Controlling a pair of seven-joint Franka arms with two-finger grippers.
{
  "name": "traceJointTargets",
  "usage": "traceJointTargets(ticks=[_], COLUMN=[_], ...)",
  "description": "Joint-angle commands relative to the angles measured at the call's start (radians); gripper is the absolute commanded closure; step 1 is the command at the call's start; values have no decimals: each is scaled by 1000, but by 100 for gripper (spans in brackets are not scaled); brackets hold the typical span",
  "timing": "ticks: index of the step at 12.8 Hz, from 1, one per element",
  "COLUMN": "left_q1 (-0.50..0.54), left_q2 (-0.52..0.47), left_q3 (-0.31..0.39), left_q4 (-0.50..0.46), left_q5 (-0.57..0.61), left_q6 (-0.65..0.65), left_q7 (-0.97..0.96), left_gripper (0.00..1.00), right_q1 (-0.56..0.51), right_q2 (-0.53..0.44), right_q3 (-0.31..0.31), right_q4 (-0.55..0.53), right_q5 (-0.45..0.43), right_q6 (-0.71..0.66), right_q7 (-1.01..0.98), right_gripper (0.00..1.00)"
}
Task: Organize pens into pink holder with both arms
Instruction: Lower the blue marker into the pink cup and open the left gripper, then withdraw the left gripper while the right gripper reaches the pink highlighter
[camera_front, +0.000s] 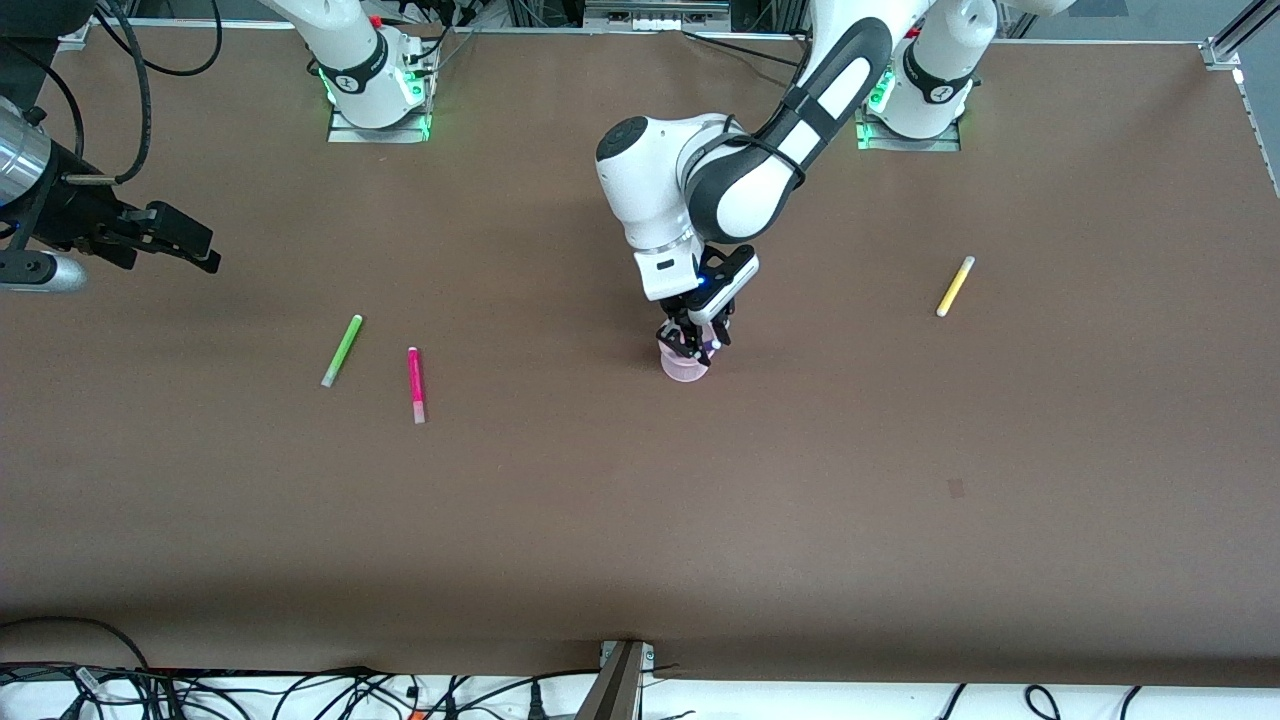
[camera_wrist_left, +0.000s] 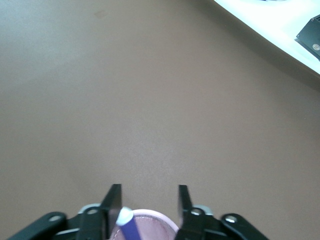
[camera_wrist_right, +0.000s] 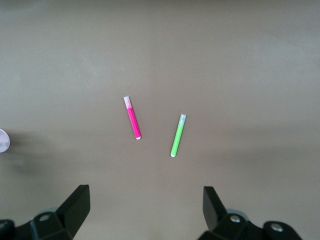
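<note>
The pink holder (camera_front: 684, 370) stands near the table's middle. My left gripper (camera_front: 691, 345) hangs right over it, open, with its fingers to either side of the rim. In the left wrist view the dark purple pen (camera_wrist_left: 129, 227) stands inside the holder (camera_wrist_left: 161, 216), its pale end leaning close to one finger of the left gripper (camera_wrist_left: 148, 189). The green pen (camera_front: 342, 350) and magenta pen (camera_front: 416, 384) lie toward the right arm's end. The yellow pen (camera_front: 955, 286) lies toward the left arm's end. My right gripper (camera_front: 203, 252) is open and empty in the air, and its wrist view (camera_wrist_right: 145, 192) shows the magenta pen (camera_wrist_right: 132, 118) and the green pen (camera_wrist_right: 177, 135).
The brown table (camera_front: 640, 520) ends at an edge nearest the front camera, with cables (camera_front: 300, 690) and a bracket (camera_front: 622, 675) below it. The pink holder shows at the rim of the right wrist view (camera_wrist_right: 2, 140).
</note>
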Motion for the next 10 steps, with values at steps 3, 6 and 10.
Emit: traceJointTargets(ticks=[3, 6, 10], left_q1=[75, 198, 390], left_q2=[-41, -142, -272], left_q3=[-2, -5, -5], left_q4=[89, 104, 140], left_q5=[-13, -255, -567], left_q6=[-41, -41, -145], left_q7=[154, 495, 986], left_gripper=[13, 13, 0], right_q1=[0, -2, -8], right_q2=[9, 9, 11], right_q3=[1, 1, 1], right_q4=[21, 21, 21], right_q5=[13, 13, 14], right_q6=[0, 0, 0], right_q7=[2, 1, -7], right_gripper=[0, 0, 0])
